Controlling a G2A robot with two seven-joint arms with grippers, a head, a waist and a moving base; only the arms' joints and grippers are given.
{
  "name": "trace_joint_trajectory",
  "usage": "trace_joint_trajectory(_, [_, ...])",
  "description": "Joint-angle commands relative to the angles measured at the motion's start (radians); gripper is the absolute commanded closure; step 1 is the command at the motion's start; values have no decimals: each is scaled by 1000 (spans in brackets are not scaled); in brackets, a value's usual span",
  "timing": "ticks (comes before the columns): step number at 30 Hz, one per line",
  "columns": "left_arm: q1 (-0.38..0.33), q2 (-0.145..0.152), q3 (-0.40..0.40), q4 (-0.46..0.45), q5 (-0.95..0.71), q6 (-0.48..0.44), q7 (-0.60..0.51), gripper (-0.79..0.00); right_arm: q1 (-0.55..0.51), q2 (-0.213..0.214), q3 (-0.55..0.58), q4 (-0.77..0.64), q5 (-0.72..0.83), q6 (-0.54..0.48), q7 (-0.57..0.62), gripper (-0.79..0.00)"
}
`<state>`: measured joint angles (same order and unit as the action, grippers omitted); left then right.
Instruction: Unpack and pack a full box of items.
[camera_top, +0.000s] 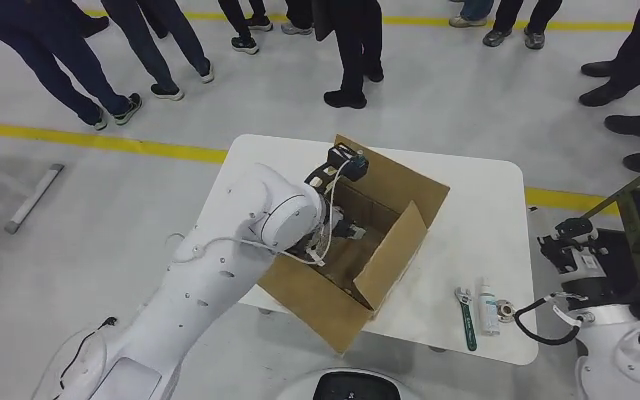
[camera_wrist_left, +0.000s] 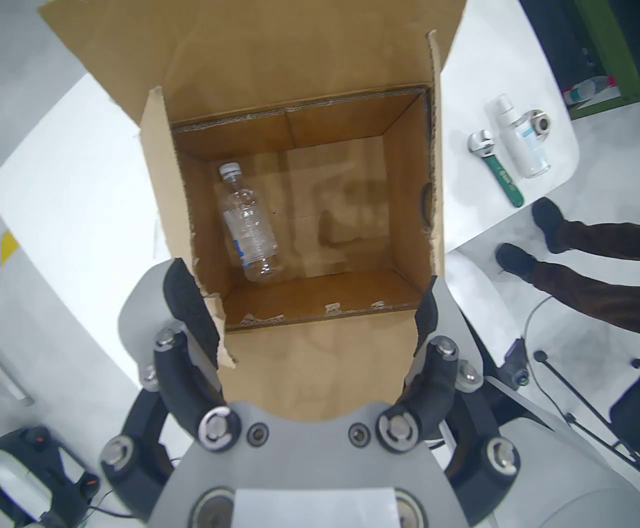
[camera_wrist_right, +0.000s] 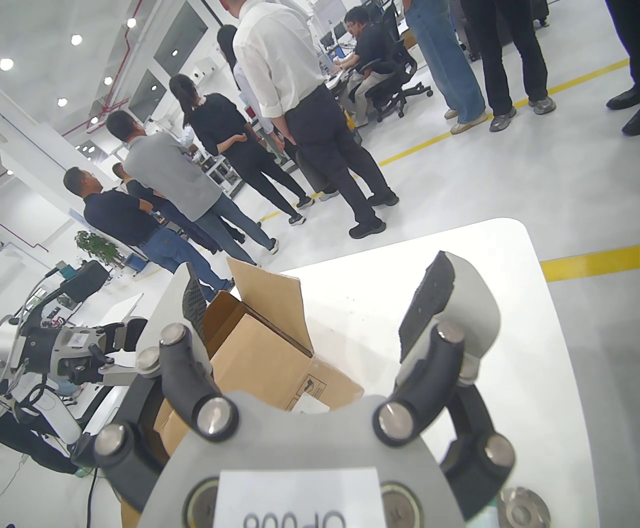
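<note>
An open cardboard box stands on the white table. A clear plastic bottle with a white cap lies on the box floor along one wall. My left gripper hangs open above the box opening, with nothing between its fingers. My right gripper is open and empty, held off beyond the table's right end. Out on the table near its front right corner lie a green-handled wrench, a white bottle and a small metal ring.
The box flaps stand up around the opening. Several people stand on the floor beyond the table's far side, behind a yellow floor line. A metal disc sits close under the right gripper.
</note>
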<state>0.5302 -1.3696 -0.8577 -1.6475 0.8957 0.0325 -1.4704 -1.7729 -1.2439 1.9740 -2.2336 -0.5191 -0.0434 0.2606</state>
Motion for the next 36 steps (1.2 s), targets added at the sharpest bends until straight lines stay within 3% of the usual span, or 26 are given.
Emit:
trace_joint_trajectory(1, [10,5,5,16,54,-6,-8,-785,1,0,2,2,1,-1,-2,-785])
trace_joint_trajectory(12, [2,-14,107,239,242,-1,32,-785,-15,-1,22,8,1,-17,-14,-785])
trace_joint_trajectory(13, [1,-16,109,248,240,-2,37,-702,-17,-2,23,8,2,-16,-15,-785])
trace_joint_trajectory(15, [-1,-21,117,286,243,-10,47,-292,-20,-2,25,7,2,-15,-16,-785])
trace_joint_trajectory(16, [-2,-23,119,294,242,-13,49,-37,-21,-2,25,6,3,-14,-16,-785])
trace_joint_trajectory(17, [-4,-26,120,305,235,-17,56,0,-22,-3,25,5,3,-14,-16,-785])
trace_joint_trajectory(28, [2,-34,59,344,126,-17,85,0,-20,-4,19,0,-5,-8,-16,-785])
trace_joint_trajectory(36, [4,-33,55,354,194,-7,93,0,-16,-5,20,-1,-4,-5,-18,-785])
